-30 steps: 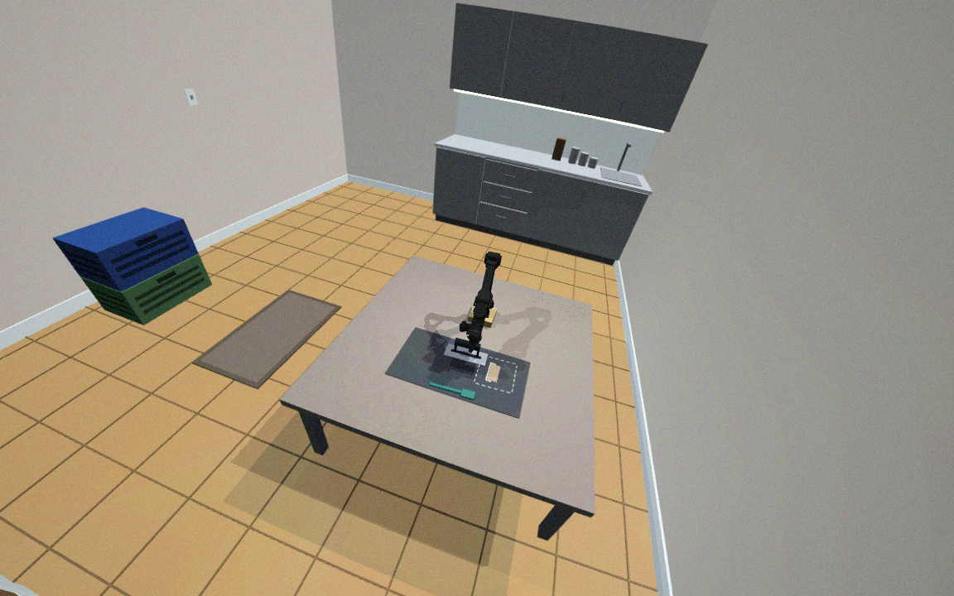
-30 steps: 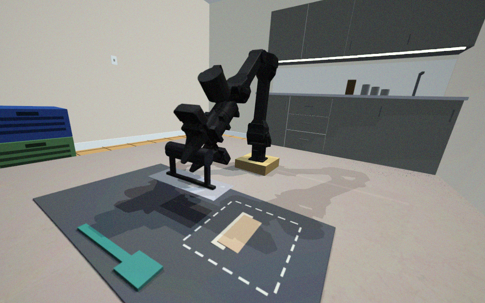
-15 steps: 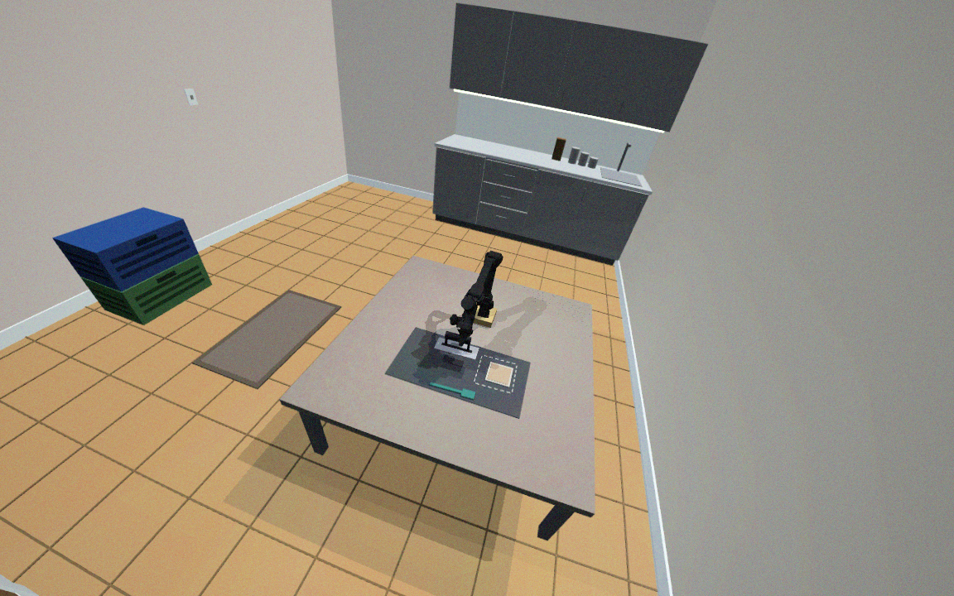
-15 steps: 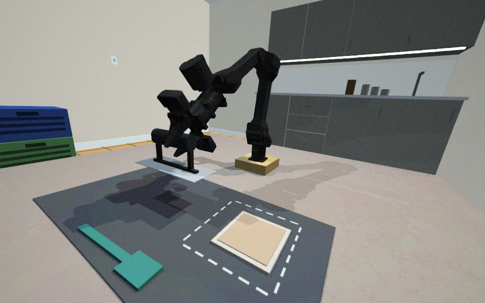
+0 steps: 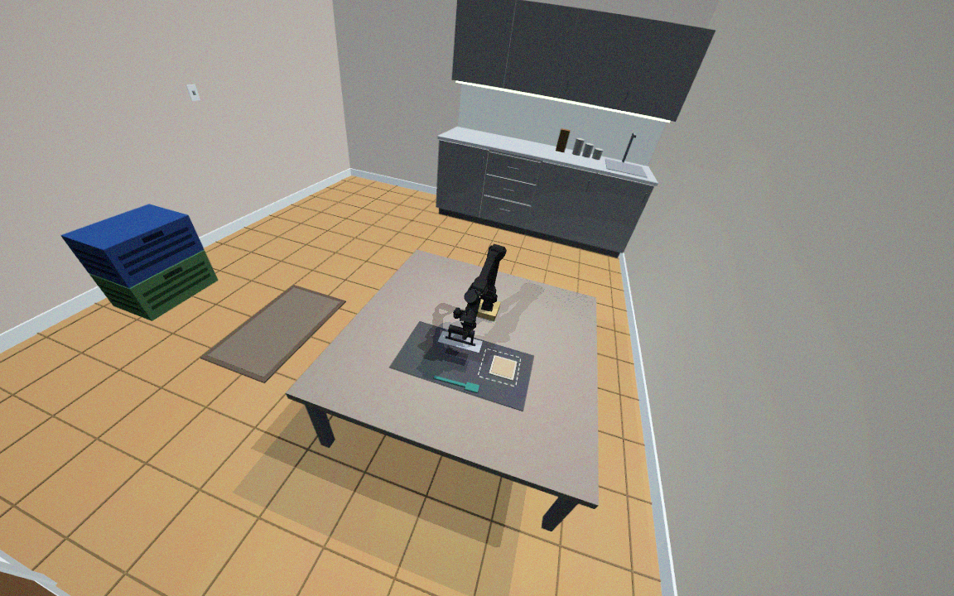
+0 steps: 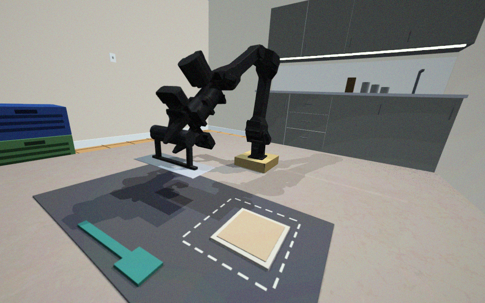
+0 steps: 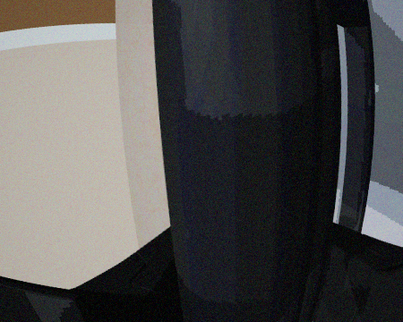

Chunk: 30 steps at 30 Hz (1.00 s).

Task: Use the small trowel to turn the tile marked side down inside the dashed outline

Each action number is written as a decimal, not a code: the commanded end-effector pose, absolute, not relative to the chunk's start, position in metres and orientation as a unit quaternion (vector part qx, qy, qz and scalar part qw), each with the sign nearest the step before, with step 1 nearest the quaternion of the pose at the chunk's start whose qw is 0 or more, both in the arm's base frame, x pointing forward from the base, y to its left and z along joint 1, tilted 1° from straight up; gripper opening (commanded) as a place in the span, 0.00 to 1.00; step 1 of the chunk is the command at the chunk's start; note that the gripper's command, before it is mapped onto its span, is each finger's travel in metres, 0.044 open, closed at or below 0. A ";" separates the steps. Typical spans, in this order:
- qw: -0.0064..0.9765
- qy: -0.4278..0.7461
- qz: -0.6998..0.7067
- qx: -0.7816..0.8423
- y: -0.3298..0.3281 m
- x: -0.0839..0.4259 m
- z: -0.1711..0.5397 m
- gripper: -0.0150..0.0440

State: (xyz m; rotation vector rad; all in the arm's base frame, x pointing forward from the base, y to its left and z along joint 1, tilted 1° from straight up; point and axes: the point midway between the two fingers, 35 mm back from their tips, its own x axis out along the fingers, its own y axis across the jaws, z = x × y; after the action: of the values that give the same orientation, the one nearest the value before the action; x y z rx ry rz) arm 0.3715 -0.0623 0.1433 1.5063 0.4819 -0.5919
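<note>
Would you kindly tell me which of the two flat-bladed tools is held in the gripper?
The trowel with the black handle and pale blade is in the gripper; the teal spatula lies on the dark mat.

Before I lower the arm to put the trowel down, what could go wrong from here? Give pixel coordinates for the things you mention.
The trowel (image 5: pixel 474 345) (image 6: pixel 198 173), gripped in the gripper, is close to the tile (image 5: pixel 503 367) (image 6: pixel 253 233); swinging that way might nudge it or end on top of it. The tile sits near the far right dashes of the outline (image 6: pixel 297 232), so a small push could cross them. Lowering toward the teal tool (image 5: pixel 458 383) (image 6: pixel 123 252) might leave the blade tilted on it.
</note>
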 end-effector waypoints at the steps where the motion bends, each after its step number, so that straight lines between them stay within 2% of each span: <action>1: 0.668 0.212 -0.256 0.666 -0.062 0.373 0.147 0.25; 24: 0.664 0.214 -0.263 0.667 -0.062 0.371 0.143 0.25; 30: 0.664 0.218 -0.268 0.664 -0.084 0.361 0.133 0.25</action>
State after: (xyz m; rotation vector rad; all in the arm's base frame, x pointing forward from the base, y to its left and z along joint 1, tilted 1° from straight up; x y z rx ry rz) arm 0.3659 -0.0720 0.1367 1.5053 0.4948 -0.6028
